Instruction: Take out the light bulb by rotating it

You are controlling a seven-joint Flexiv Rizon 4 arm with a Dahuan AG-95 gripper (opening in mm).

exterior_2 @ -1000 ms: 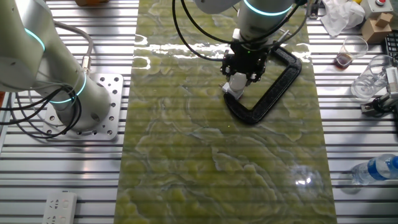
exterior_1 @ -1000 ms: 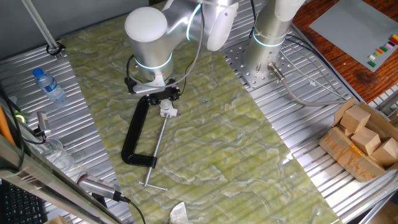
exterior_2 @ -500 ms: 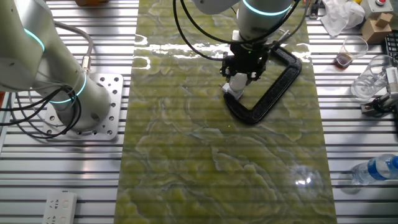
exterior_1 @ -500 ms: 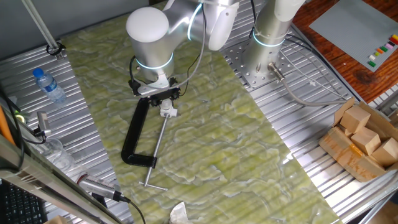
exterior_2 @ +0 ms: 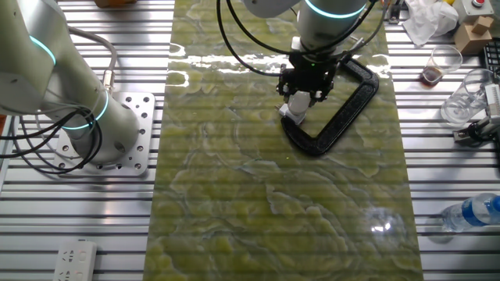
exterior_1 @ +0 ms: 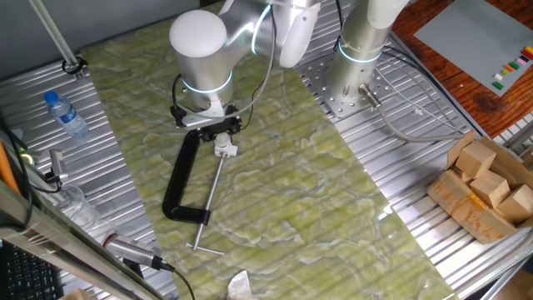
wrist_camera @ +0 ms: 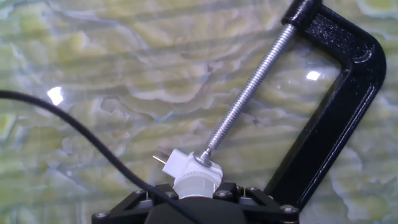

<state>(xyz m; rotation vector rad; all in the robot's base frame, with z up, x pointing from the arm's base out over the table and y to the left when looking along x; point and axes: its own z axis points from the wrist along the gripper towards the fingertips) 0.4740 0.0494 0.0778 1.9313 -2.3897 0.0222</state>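
Light bulb [wrist_camera: 198, 184]: sitting in the white socket [wrist_camera: 186, 167] the C-clamp [wrist_camera: 333, 115] is pinning, at 6 o'clock in the hand view. You are handling light, fragile, slippery glass; grip its widest girth. Fingers [exterior_2: 307, 97]: partly open.

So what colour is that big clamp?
Black. The clamp shows best in the hand view, with its shiny silver screw.

Glossy green marbled mat [wrist_camera: 124, 93], matt black cast C-clamp [wrist_camera: 336, 106] with bright threaded steel screw [wrist_camera: 249, 93], smooth white plastic socket [wrist_camera: 189, 171], ribbed aluminium table [exterior_2: 234, 250].
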